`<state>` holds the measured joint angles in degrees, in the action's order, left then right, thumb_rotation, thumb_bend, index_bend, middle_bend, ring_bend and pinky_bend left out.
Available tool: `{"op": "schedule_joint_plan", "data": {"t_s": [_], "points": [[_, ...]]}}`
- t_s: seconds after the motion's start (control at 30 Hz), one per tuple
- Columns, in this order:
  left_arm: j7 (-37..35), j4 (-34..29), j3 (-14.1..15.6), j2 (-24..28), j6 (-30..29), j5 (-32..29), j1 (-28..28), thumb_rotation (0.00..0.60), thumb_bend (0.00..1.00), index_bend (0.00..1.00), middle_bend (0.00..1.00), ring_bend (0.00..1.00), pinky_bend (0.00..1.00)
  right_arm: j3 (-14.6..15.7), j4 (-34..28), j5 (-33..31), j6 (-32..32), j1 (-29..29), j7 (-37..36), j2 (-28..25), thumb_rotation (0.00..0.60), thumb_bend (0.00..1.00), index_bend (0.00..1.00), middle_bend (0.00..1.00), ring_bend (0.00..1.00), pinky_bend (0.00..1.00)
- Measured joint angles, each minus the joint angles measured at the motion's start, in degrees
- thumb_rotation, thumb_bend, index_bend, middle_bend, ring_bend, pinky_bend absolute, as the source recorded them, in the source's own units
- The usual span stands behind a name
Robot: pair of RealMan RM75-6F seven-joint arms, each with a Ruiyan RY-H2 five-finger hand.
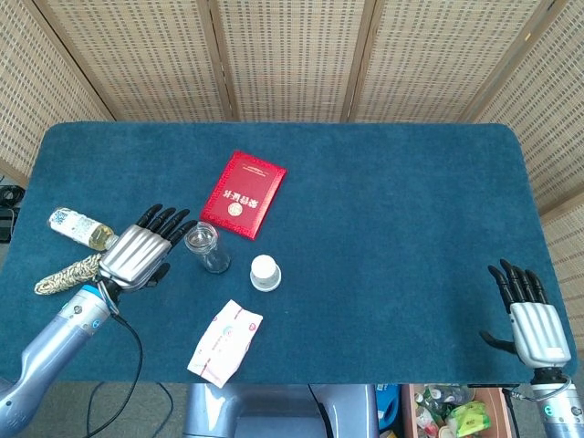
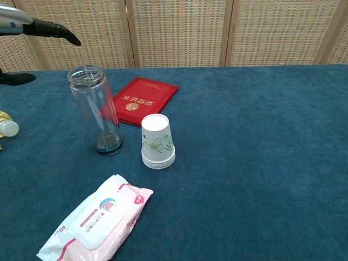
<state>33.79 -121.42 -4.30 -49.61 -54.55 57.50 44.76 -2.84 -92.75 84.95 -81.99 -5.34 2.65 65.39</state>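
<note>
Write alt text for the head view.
From above, the left hand hovers open beside a clear jar on a blue table. Nearby lie a red booklet, paper cups, a wipes pack, a small bottle and rope; the right hand rests open far right.

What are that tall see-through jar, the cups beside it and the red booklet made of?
The jar looks like clear glass or hard plastic: the cloth shows through its glossy wall. The stacked cups seem to be matte white paper with a printed green flower. The red booklet has a faintly grained cover, perhaps leatherette, stamped with a gold emblem.
</note>
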Motion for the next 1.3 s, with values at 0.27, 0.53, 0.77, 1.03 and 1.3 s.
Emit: {"op": "schedule_joint_plan", "data": {"t_s": [0.27, 0.53, 0.77, 1.03, 1.3], "points": [[-2.9, -0.6, 0.6, 2.6, -1.1, 3.6, -2.1, 0.600, 0.65, 0.19, 0.00, 0.00, 0.00, 0.1, -0.2, 0.3, 0.0, -0.1, 0.5, 0.2, 0.600, 0.02, 0.02, 0.00, 0.00, 0.00], [-3.8, 1.0, 0.5, 1.3, -0.4, 4.0, -2.1, 0.600, 0.65, 0.24, 0.00, 0.00, 0.00, 0.1, -0.2, 0.2, -0.1, 0.0, 0.3, 0.1, 0.600, 0.02, 0.02, 0.00, 0.00, 0.00], [-2.6, 2.5, 0.5, -0.8, 0.2, 1.7, -1.2, 0.600, 0.65, 0.24, 0.00, 0.00, 0.00, 0.1, -0.1, 0.3, -0.1, 0.0, 0.2, 0.1, 0.600, 0.02, 0.02, 0.00, 0.00, 0.00], [-1.4, 4.8, 0.2, -4.4, 0.2, -0.9, 0.0, 0.600, 0.65, 0.24, 0.00, 0.00, 0.00, 0.0, 0.0, 0.1, 0.1, 0.0, 0.1, 0.1, 0.600, 0.02, 0.02, 0.00, 0.00, 0.00], [-0.5, 5.1, 0.1, -5.9, -0.6, -1.3, 0.6, 0.600, 0.65, 0.24, 0.00, 0.00, 0.00, 0.0, -0.1, 0.0, 0.1, 0.0, 0.1, 0.1, 0.600, 0.02, 0.02, 0.00, 0.00, 0.00]]}}
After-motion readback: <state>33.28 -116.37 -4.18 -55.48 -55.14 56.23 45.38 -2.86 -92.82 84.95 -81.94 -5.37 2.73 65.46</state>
